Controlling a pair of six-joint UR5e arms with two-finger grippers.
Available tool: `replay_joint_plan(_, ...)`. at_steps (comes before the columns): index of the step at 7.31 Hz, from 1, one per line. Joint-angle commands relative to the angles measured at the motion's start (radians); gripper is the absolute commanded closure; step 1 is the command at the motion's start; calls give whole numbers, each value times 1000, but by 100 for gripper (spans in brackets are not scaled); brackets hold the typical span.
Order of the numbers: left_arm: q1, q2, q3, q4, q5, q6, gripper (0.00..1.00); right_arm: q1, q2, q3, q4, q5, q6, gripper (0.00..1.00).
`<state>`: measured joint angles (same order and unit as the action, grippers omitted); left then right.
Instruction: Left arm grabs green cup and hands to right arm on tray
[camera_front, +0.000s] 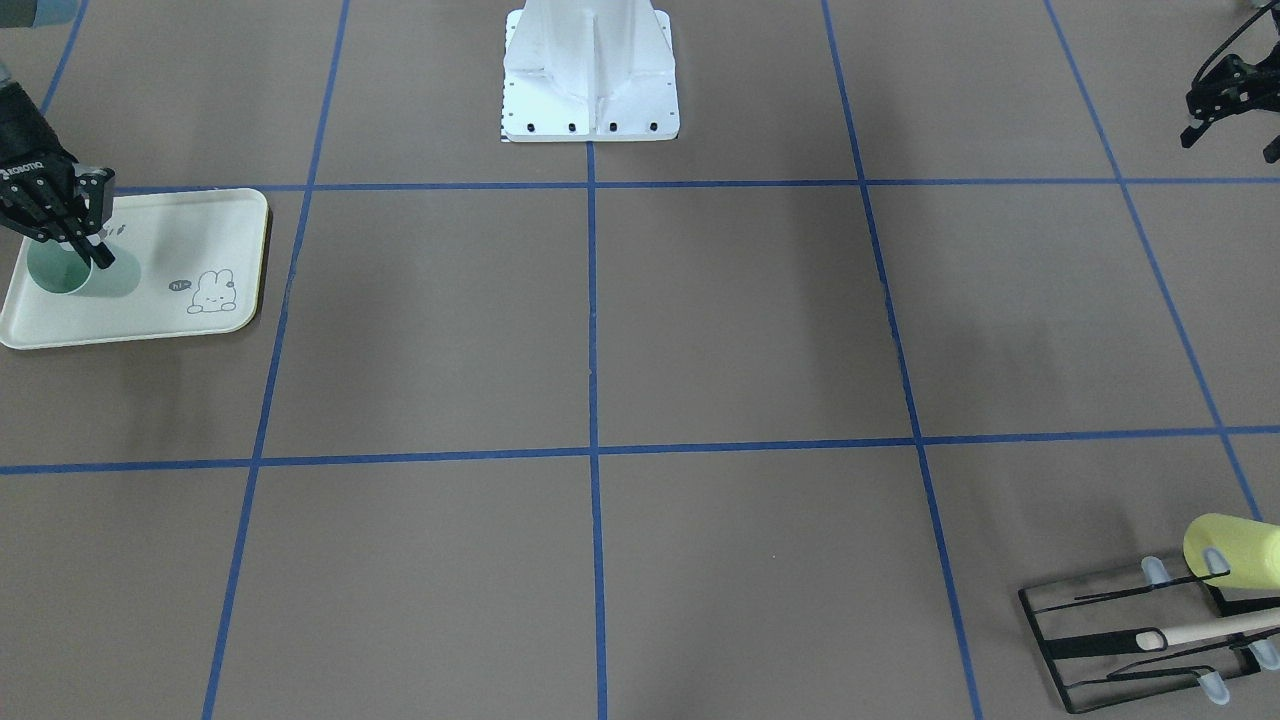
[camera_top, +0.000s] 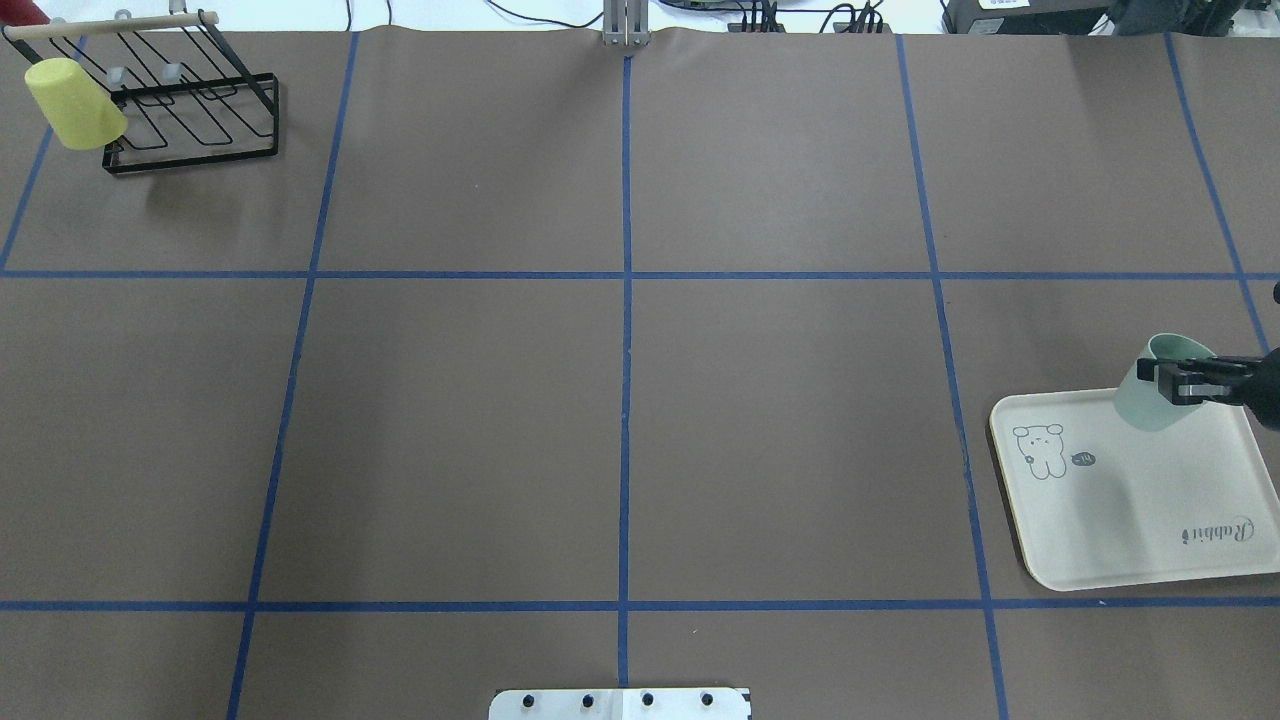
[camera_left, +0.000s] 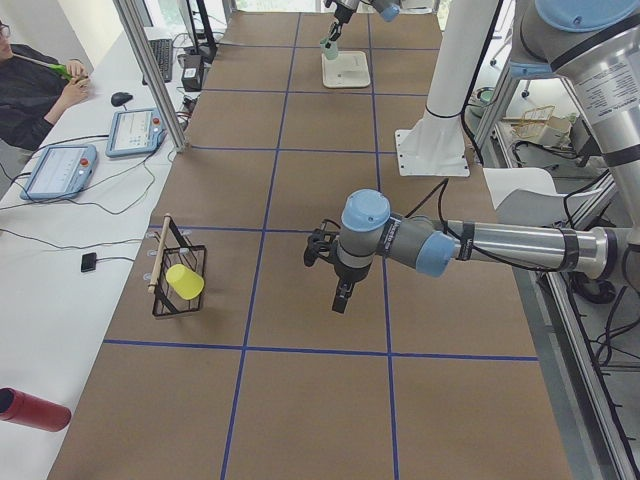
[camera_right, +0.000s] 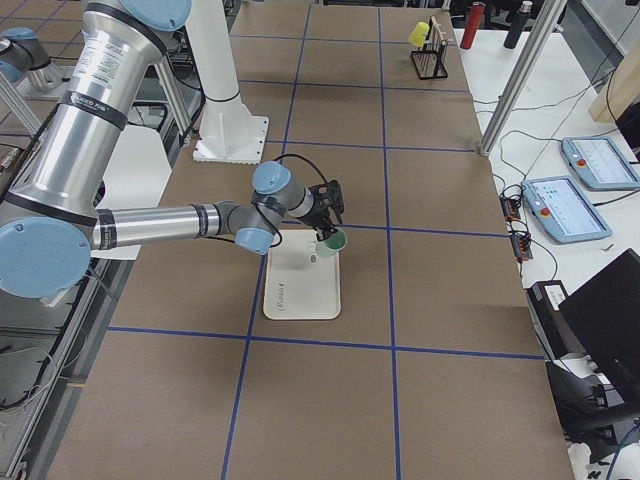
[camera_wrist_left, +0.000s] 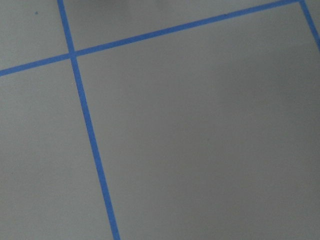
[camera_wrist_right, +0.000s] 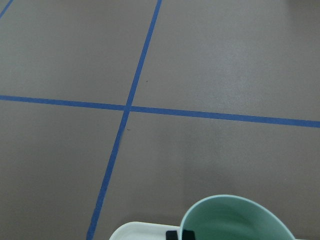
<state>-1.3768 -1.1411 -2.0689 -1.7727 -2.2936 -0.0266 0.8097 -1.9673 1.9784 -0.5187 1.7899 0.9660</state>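
Note:
The pale mint-green cup (camera_front: 95, 278) hangs tilted over the far corner of the cream rabbit tray (camera_front: 190, 225), its mouth turned away from the robot. My right gripper (camera_front: 88, 250) is shut on the cup's rim, one finger inside and one outside. In the overhead view the cup (camera_top: 1143, 398), the right gripper (camera_top: 1190, 380) and the tray (camera_top: 1130, 510) sit at the right edge. The right wrist view shows the cup's rim (camera_wrist_right: 235, 217) at the bottom. My left gripper (camera_front: 1230, 143) is open and empty, raised above the table far from the tray.
A black wire rack (camera_top: 190, 110) with a yellow-green cup (camera_top: 72, 103) on a peg stands at the table's far left corner. The white robot base (camera_front: 590, 75) is at the near middle edge. A person sits beside the table (camera_left: 35, 85).

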Motion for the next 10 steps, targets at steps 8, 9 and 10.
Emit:
replay_joint_plan(8,-258,-339,187,392,-63,332,0,-320,-94,7,61,-469,23,100)
replay_joint_plan(9,-258,-339,190,392,-63,332,0,-322,-154,5,157,-495,23,100)
replay_joint_plan(10,-258,-339,188,392,-64,330,0,-328,-168,2,181,-512,23,100)
